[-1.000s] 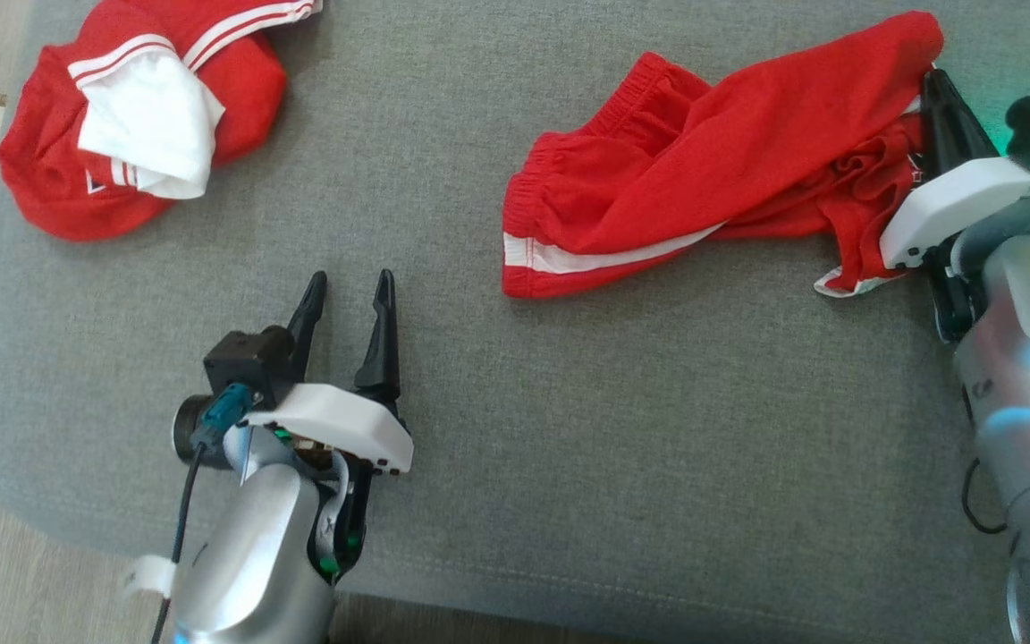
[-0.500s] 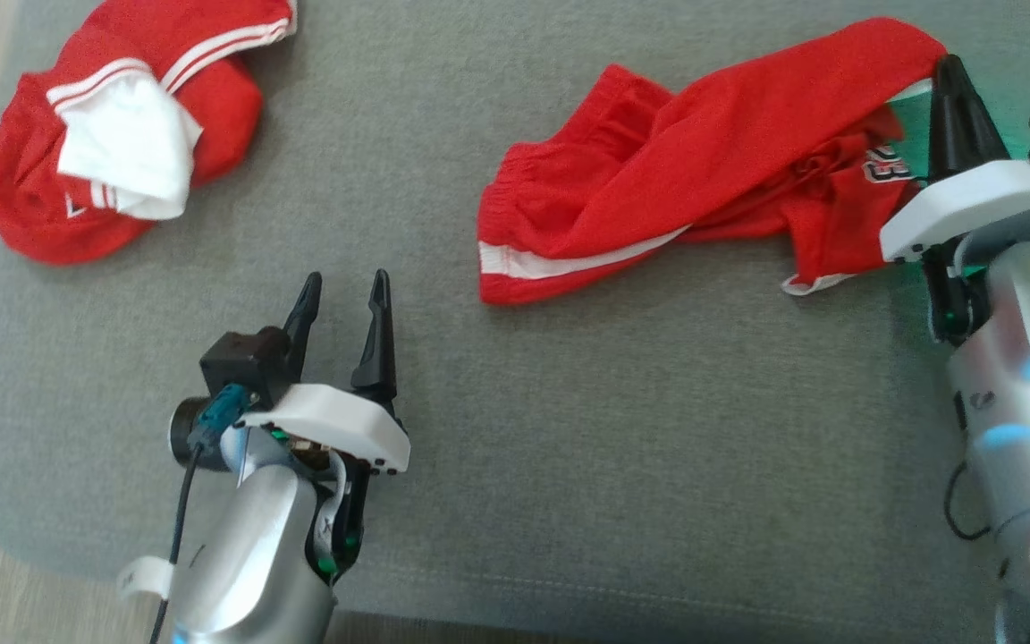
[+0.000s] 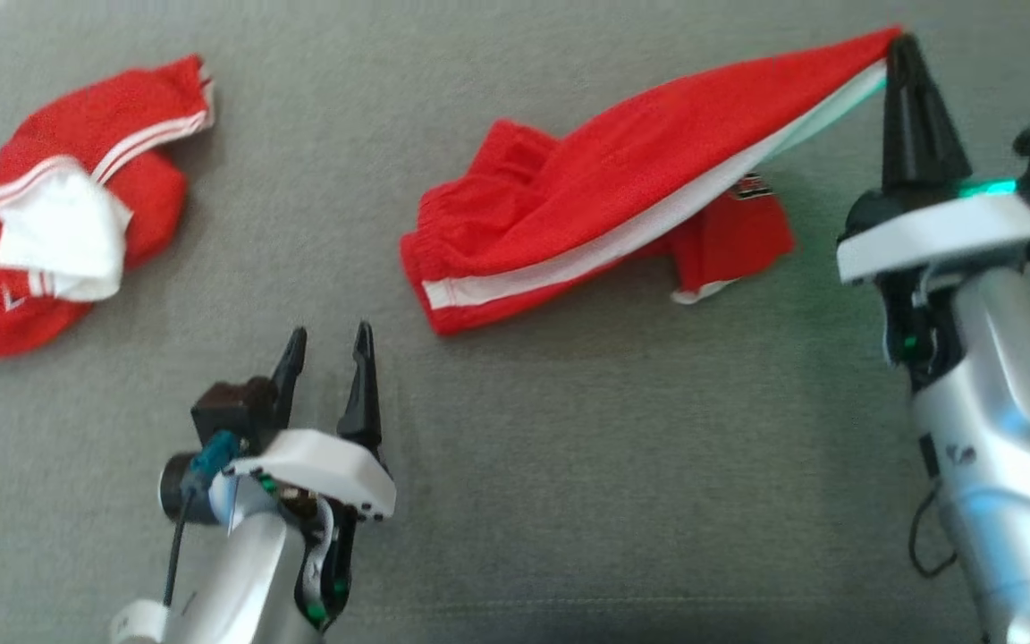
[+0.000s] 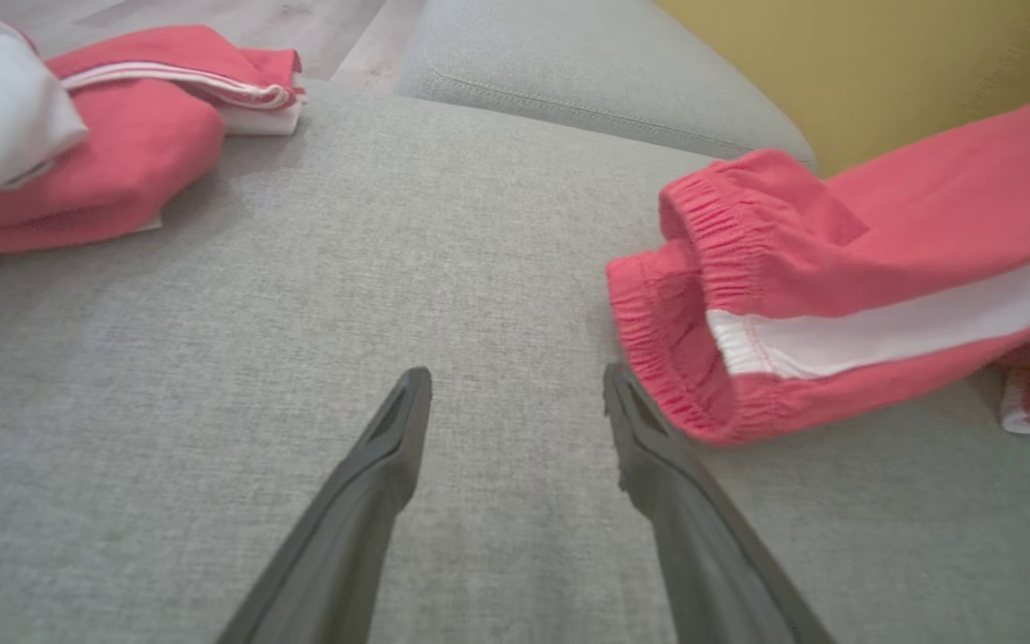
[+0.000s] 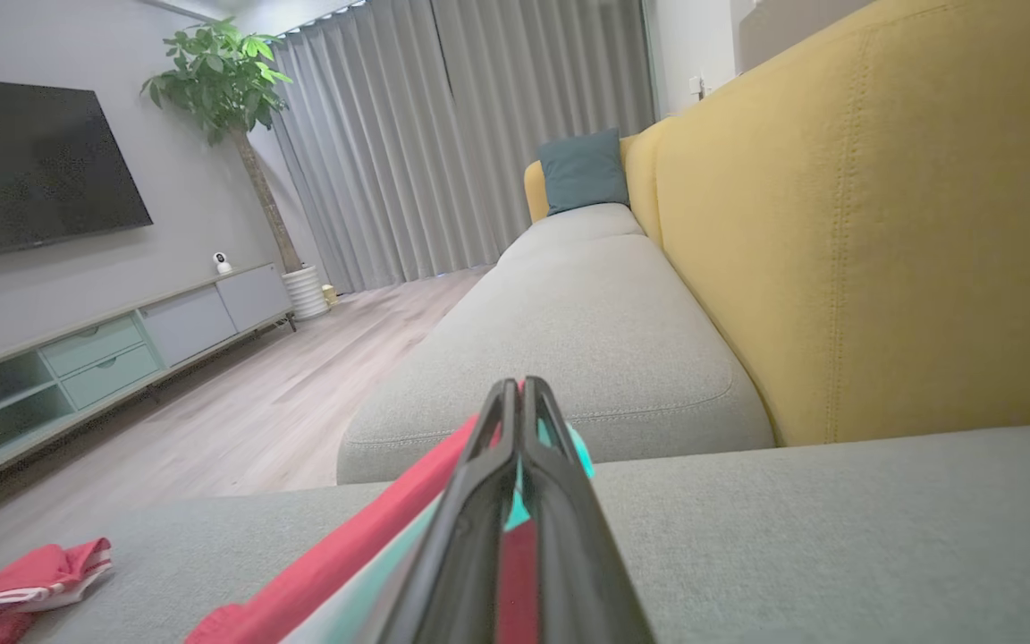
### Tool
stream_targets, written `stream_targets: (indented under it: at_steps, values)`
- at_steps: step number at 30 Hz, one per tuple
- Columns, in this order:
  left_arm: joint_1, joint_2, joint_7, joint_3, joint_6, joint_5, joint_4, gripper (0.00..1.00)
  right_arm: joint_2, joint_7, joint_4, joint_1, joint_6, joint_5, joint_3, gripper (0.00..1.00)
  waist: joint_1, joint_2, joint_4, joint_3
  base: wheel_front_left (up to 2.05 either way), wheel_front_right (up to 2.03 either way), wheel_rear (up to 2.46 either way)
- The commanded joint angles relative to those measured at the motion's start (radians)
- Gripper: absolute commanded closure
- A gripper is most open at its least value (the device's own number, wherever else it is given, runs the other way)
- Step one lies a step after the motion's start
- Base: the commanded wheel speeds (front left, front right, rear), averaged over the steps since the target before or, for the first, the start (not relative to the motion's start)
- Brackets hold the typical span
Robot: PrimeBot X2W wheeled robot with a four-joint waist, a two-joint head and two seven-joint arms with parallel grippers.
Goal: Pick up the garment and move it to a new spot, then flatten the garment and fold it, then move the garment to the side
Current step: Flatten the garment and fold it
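Grey fabric sofa seat [image 3: 569,501] spreads under both of my arms, with a mustard-yellow backrest [image 5: 882,224] rising behind it. Beyond the sofa, my right wrist view takes in a living room: pale grey curtains [image 5: 461,134], a dark wall-mounted television [image 5: 32,170] over a low cabinet [image 5: 104,349], a leafy potted plant [image 5: 220,72], wood flooring [image 5: 282,394] and a teal cushion [image 5: 582,170] at the far end of the sofa.

A pair of red shorts [image 3: 622,188] with a white side stripe lies on the right half of the seat. Its elastic waistband end rests on the cushion, and the cloth stretches in a taut slope up to one raised corner. A loose leg hangs below that slope, with a small printed patch too blurred to read.

A second red and white garment [image 3: 139,179] sits crumpled at the far left of the seat, well apart from the shorts.

My right gripper [image 3: 904,40] has its two dark fingers pressed together, clamped on the raised corner of the shorts. From its own wrist view, red and pale cloth shows pinched between the fingers [image 5: 479,501].

My left gripper [image 3: 329,331] hangs low over bare cushion with its fingers spread apart, holding nothing. It is near the waistband, not touching it.
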State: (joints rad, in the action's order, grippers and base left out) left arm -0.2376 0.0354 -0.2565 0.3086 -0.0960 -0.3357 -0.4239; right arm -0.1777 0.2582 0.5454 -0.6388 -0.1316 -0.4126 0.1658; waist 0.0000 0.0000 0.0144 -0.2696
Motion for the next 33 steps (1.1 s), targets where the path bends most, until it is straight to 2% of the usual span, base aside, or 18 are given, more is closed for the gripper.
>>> stream_targets:
  at_steps: [1,6,10,17,18,19,22,28,33]
  values:
    - [-0.001,0.015,-0.005,-0.04,0.0,0.008,0.026,0.0,-0.013,-0.001,-0.055,0.031,0.001,-0.033,0.034,1.0,0.0,0.0,-0.048,0.047,0.0,0.0,0.0]
    - [0.019,0.015,-0.005,-0.046,-0.001,0.007,0.025,0.0,-0.029,-0.054,-0.111,0.124,0.001,-0.076,0.05,1.0,0.0,0.0,-0.082,0.069,0.0,0.0,0.0]
    - [0.019,0.015,-0.005,-0.045,0.0,0.009,0.025,0.0,-0.024,-0.071,-0.108,0.183,0.001,-0.067,0.036,1.0,0.0,0.0,-0.087,0.067,0.0,0.0,0.0]
    - [0.012,0.015,-0.005,-0.038,0.006,0.024,0.019,0.0,0.017,-0.018,0.068,0.238,0.001,0.063,-0.015,1.0,0.0,0.0,-0.056,0.064,0.0,0.0,0.0]
    - [0.013,0.015,-0.005,-0.039,0.005,0.027,0.019,0.0,0.02,-0.011,0.09,0.235,0.001,0.085,-0.022,0.3,0.0,0.0,-0.051,0.066,0.0,0.0,0.0]
    - [0.015,0.015,-0.005,-0.042,0.003,0.03,0.02,0.0,0.028,-0.006,0.107,0.233,0.001,0.101,-0.034,0.0,0.0,0.0,-0.046,0.069,0.0,0.0,0.0]
    - [0.028,0.015,-0.005,-0.055,-0.007,0.04,0.025,0.0,0.047,0.002,0.127,0.233,0.001,0.158,-0.075,0.0,0.0,0.0,-0.035,0.08,0.0,0.0,0.0]
    - [0.066,0.015,-0.005,-0.092,-0.022,0.066,0.042,0.0,0.096,0.003,-0.004,0.291,0.001,0.246,-0.165,0.0,0.0,0.0,-0.025,0.108,0.0,0.0,0.0]
    - [0.097,0.015,-0.005,-0.112,-0.021,0.086,0.051,0.0,0.117,0.003,-0.055,0.358,0.001,0.289,-0.179,0.0,0.0,0.0,-0.02,0.137,0.0,0.0,0.0]
